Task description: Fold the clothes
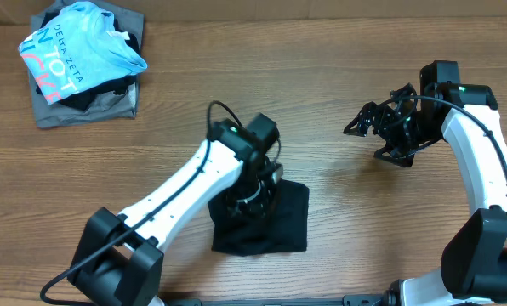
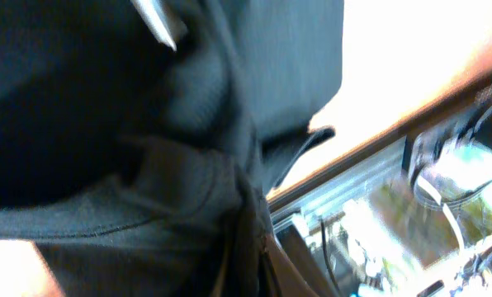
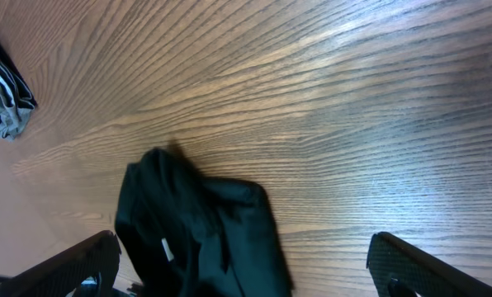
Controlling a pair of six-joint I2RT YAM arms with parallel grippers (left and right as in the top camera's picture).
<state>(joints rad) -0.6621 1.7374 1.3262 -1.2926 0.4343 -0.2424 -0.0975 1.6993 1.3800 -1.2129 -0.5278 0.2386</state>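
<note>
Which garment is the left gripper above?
The black T-shirt, lying alone at the table's front middle, under the left gripper. The light blue DELTA ZETA shirt and the grey garment are piled at the far left corner.

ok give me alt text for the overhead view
A folded black T-shirt lies near the front of a wooden table with the left gripper above it. The right gripper hangs open over bare wood at right; a light blue shirt tops a grey garment in the far left corner.
</note>
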